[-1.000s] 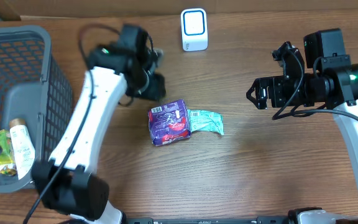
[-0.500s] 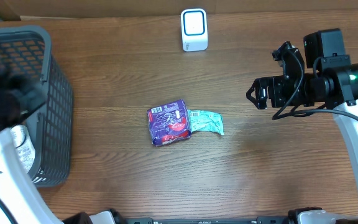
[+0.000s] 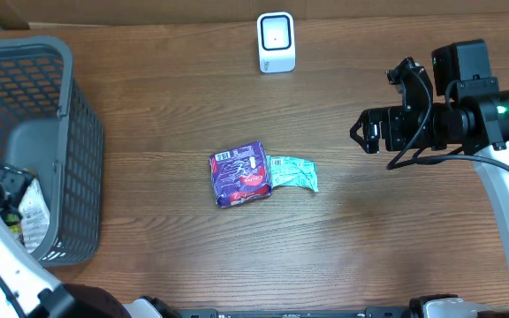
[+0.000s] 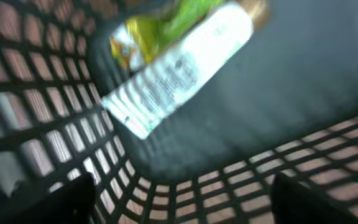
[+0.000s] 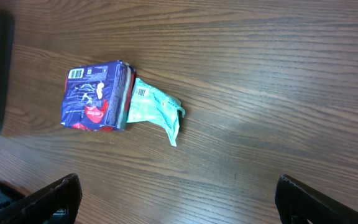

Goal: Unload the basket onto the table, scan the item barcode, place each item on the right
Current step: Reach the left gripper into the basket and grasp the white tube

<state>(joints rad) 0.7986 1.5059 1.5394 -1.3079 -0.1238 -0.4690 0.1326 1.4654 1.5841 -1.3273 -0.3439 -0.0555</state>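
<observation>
Left gripper (image 4: 188, 202) has swung off the table into the grey mesh plastic basket (image 3: 82, 168), fingers spreading empty above a white printed tube (image 4: 179, 68), right gripper (image 3: 359, 135) hangs wide apart, and the purple foil packet (image 3: 239, 173) stays mid-table, likely unscanned.

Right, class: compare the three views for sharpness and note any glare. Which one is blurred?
Left wrist: blurred throughout, the tube and the basket mesh smeared, print unreadable. Overhead: sharp and evenly lit, the purple packet crisp, no harsh glare. Right wrist: sharp, with a pale sheen on the table right of the teal packet.
</observation>
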